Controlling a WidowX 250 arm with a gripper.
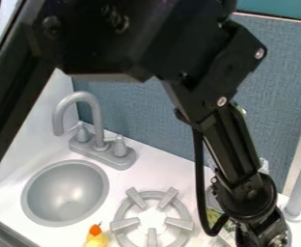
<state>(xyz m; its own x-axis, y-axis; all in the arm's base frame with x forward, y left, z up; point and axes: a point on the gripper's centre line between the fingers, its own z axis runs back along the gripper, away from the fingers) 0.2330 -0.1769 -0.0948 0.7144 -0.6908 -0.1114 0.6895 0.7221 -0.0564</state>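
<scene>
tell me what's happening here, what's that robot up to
A black jointed robot arm hangs down over the right side of a white toy kitchen counter. Whether it holds anything can't be made out. A partly hidden green and yellow item is close beside it. Left of the arm are a round grey stove burner, a yellow object with an orange top, and a round grey sink with a curved grey faucet.

My way down is open over the sink basin [66, 193] and the strip of white counter [117, 181] beside it. The curved faucet [82, 103] stands up behind the basin, and the blue-grey wall [159, 120] closes off the back. Raised prongs ring the burner [122, 212].
</scene>
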